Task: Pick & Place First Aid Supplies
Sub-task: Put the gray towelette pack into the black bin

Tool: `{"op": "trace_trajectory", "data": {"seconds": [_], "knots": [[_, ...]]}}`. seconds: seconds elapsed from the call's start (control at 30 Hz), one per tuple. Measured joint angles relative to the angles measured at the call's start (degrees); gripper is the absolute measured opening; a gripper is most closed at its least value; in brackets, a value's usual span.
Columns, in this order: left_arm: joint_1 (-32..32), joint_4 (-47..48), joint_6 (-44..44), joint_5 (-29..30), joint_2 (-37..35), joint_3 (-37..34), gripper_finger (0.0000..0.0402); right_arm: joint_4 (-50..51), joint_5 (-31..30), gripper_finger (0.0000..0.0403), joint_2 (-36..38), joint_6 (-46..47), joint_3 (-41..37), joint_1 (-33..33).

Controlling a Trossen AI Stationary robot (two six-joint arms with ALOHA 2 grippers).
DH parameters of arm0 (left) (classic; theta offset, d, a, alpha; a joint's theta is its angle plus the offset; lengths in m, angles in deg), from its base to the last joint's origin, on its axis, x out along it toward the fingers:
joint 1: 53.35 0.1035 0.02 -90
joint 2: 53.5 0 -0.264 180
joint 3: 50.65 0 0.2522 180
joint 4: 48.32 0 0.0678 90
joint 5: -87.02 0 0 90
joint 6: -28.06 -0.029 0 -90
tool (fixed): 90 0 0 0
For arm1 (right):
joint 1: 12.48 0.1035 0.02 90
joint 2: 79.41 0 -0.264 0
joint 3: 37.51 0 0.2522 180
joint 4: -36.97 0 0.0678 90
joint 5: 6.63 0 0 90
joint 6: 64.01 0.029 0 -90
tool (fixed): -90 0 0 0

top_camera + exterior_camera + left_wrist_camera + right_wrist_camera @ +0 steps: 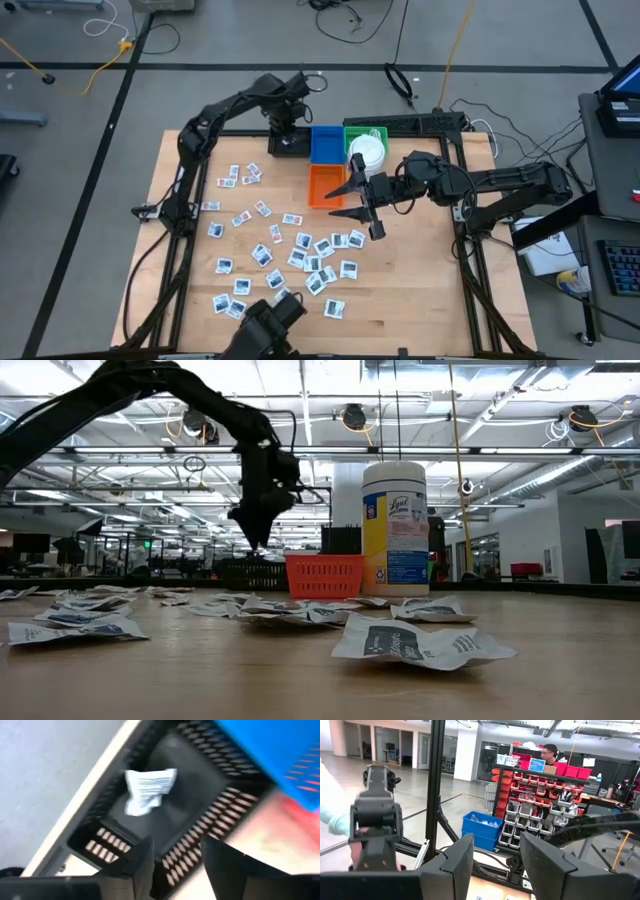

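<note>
Many small white square packets [290, 255] with dark or blue print lie flat and scattered over the wooden table; some show close up in the low view [415, 642]. My left gripper [175, 851] hangs open above the black basket [288, 144] at the far side. One crumpled white packet [148, 790] shows inside that basket [200, 795], apart from the fingers. My right gripper [337, 203] is open and holds nothing. It hovers level by the orange basket [322, 185], pointing toward the table's left. No narrow grey-green strips show.
A blue basket [325, 143] and a green basket [372, 128] stand beside the black one, a white wipes canister [367, 150] on the table in front of the green. A dark frame rail [455, 130] edges the table. A person [550, 752] sits far off in the room.
</note>
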State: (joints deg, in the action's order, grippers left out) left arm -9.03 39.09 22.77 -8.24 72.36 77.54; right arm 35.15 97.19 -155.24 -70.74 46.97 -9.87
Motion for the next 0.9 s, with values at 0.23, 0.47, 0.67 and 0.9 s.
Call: {"op": "trace_trajectory", "data": {"seconds": [0.23, 0.47, 0.67, 0.9], "knots": [[-2.99, 4.98, -3.14, -1.98, -5.07, 0.0, 0.019, 0.07, 0.0, 0.0155, 0.0, 0.0, 0.0, 0.0], [-10.85, 10.44, -6.53, -2.35, -9.4, -0.02, 0.0191, 0.06, -0.07, 0.0155, 0.0, -0.07, 0.0, 0.0], [-19.17, 10.94, -7.4, -2.36, -12.11, -0.02, 0.0191, 0.02, -0.04, 0.0155, 0.0, -0.16, 0.0, 0.11], [-27.52, 11.86, -7.03, -2.39, -12.43, -1.84, 0.0191, -0.17, -0.02, 0.0155, 0.0, -0.2, 0.0, 0.13]]}}
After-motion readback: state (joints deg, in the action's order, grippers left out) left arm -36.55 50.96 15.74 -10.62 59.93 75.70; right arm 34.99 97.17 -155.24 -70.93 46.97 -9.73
